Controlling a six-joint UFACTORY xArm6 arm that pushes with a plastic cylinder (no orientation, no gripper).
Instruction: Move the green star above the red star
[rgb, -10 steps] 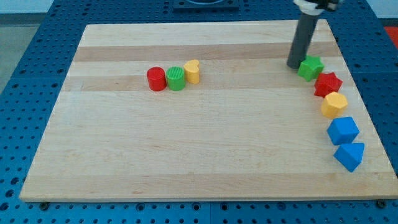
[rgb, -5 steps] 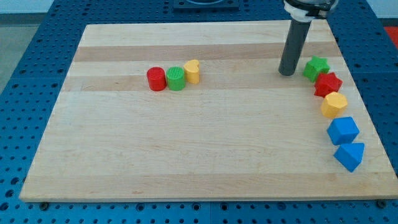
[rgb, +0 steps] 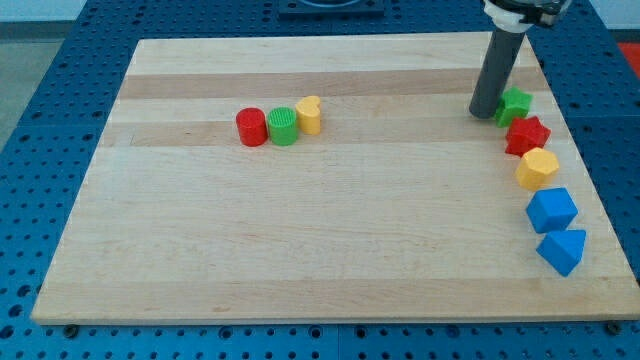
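Tip (rgb: 484, 113) against green star (rgb: 516, 104)

**Occlusions and Frame Cut-offs**

The rod (rgb: 497, 68) stands close by the left side of the green star (rgb: 517, 104); nearly the whole star shows. Whether my tip (rgb: 484, 113) touches the star cannot be determined. The arm above the rod is cut off by the view's top edge. The green star's lower point meets the red star (rgb: 527, 135); any gap between them is too small to tell. The table (rgb: 300, 250) shows complete.
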